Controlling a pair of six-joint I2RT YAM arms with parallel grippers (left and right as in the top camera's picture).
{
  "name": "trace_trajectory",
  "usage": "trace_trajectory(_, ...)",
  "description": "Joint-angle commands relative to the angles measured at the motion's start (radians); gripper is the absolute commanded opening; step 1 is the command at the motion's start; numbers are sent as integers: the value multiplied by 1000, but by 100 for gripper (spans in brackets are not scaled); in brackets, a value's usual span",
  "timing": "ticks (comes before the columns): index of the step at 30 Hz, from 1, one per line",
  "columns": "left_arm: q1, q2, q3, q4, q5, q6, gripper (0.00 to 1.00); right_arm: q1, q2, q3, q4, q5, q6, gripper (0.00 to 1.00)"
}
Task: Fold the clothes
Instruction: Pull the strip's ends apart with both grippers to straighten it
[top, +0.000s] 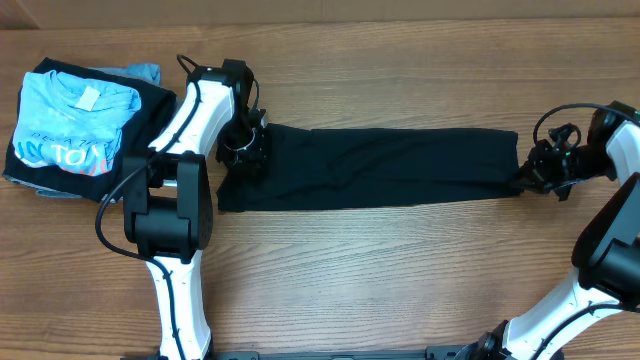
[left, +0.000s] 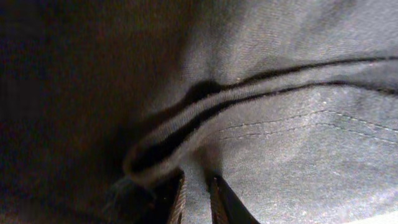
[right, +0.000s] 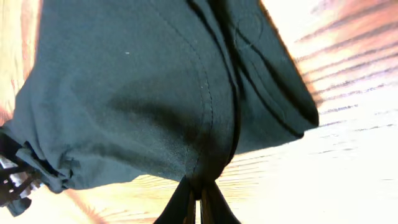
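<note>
The right gripper clamped shut on one end of the black T-shirt, apparently to hold the folded strip taut. Cloth sat between the barely parted fingers of the left gripper, grip unclear.

Left arm reaches forward from its base, left gripper low, fingers nearly together with the black T-shirt between them; right arm bends inward, right gripper low, fingers pinched tight on the shirt's end.
</note>
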Motion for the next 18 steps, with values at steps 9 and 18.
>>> trace_trajectory(9,-6,-6,-50,19,-100,-3,16,-6,2,134,-71,282,-44,4)
trace_trajectory(18,-6,-6,-50,19,-108,-3,16,-10,3,73,-36,306,-44,4)
